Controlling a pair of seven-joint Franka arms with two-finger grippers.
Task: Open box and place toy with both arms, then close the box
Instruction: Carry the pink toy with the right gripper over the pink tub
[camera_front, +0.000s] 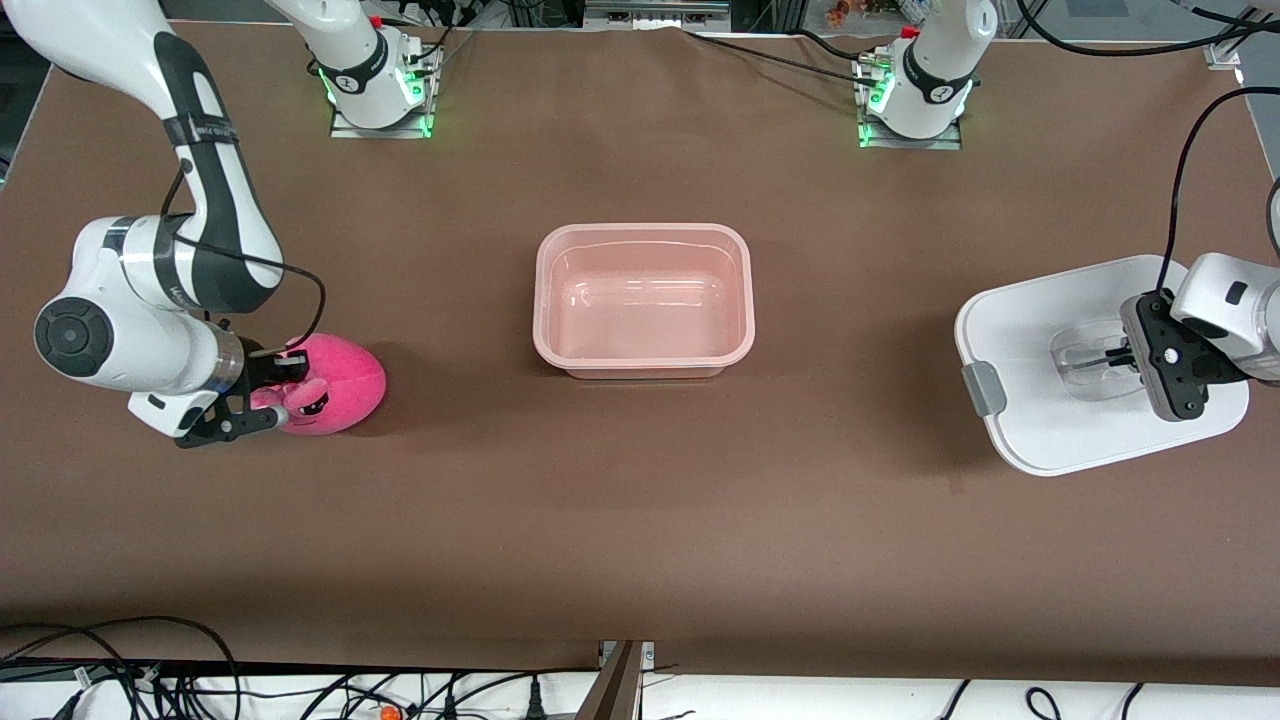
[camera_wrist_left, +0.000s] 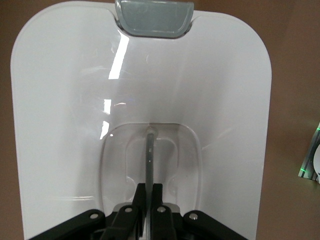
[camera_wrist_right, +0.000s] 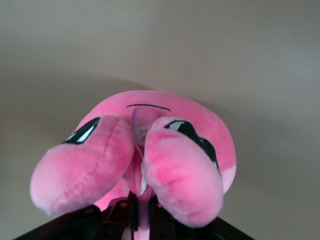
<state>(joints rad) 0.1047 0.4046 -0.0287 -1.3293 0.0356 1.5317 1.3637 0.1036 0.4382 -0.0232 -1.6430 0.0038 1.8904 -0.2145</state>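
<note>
Tub: the translucent pink plastic tub (camera_front: 643, 300) stands open and upright at the middle of the brown bench (camera_front: 640, 520), midway between the two arms' ends and somewhat nearer the edge where the bases stand. Nothing lies in it.

Lid: the white lid (camera_front: 1050, 420) is held up over the bench near the left arm's end, well apart from the tub. One grey side clip (camera_front: 983, 388) shows on the lid's edge that faces the tub. The clear recessed centre handle (camera_wrist_left: 150, 150) runs as a thin bar across the hollow.

Left gripper: the left gripper (camera_front: 1128, 355) is down in the lid's centre recess. In the left wrist view its black fingers (camera_wrist_left: 156, 192) are drawn together on the handle bar, with almost no gap, so it has hold of the lid by that bar. The lid hangs well above the bench.

Toy: the round bright-pink plush (camera_front: 335, 385) with dark eyes is held up over the bench near the right arm's end, well apart from the tub and a little nearer the front camera than the tub.

Right gripper: the right gripper (camera_front: 283, 390) is well above the bench at the plush, on its side toward the bench's end. In the right wrist view its jaws are nearly closed and pinch the plush between two pink lobes (camera_wrist_right: 82, 170).
</note>
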